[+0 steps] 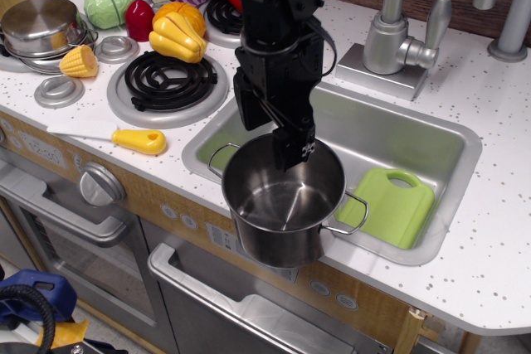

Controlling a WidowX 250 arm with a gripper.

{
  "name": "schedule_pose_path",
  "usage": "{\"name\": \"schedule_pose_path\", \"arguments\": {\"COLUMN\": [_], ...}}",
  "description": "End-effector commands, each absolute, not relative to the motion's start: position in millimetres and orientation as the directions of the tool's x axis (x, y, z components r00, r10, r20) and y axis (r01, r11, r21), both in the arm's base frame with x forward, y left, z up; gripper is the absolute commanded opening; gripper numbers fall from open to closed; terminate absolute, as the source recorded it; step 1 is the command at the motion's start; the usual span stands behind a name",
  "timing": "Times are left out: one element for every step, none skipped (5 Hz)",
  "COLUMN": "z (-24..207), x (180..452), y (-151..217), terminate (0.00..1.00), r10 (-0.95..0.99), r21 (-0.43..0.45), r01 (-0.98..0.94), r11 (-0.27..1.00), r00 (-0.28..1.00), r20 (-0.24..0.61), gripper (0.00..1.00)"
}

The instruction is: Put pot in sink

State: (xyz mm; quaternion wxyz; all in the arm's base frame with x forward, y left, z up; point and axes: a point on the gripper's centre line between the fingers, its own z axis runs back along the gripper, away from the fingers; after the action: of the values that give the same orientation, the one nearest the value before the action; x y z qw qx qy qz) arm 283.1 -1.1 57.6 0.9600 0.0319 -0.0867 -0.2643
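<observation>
Pot (284, 201) sits upright and empty at the front-left corner of the sink (452, 134), base apparently overlapping the front rim, so it looks only partly inside the basin. Judgement: task not done; pot needs a grasp, lift and a shift toward 1 o'clock into the basin.

End effector (272, 122) is at the pot's 12 o'clock rim, jaws spread wide, one finger dipping just inside the back wall, the other outside it. Nothing gripped yet. Looks like a rim pinch is being lined up.

Around it: green cutting board (396, 205) lies in the basin at the pot's 3 o'clock, just beside the right loop handle. It takes up the right front of the floor and could get in the way of the set-down. Faucet (397, 29) at 1 o'clock behind the sink. On the table at 9–10 o'clock: yellow-handled knife (137, 140), black coil burner (168, 80), toy vegetables, small lidded pot (39, 25), all well apart from the path.
</observation>
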Motion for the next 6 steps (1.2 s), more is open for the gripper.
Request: {"name": "schedule_pose_path", "arguments": {"z": [57,46,46,44,56,77], "x": [286,289,294,296,309,336], "y": [7,8,11,10,15,23], "terminate": [0.0,0.0,0.0,0.0,0.0,0.0], "r10": [-0.522,-0.515,-0.516,-0.507,-0.516,-0.53], "r21": [0.139,0.129,0.107,0.092,0.113,0.183], "r01": [0.503,0.499,0.506,0.502,0.505,0.498], "r11": [0.853,0.857,0.856,0.86,0.856,0.848], "r00": [0.823,0.821,0.818,0.82,0.818,0.812], "r20": [0.223,0.247,0.256,0.265,0.252,0.245], "gripper": [1.0,0.0,0.0,0.0,0.0,0.0]}}
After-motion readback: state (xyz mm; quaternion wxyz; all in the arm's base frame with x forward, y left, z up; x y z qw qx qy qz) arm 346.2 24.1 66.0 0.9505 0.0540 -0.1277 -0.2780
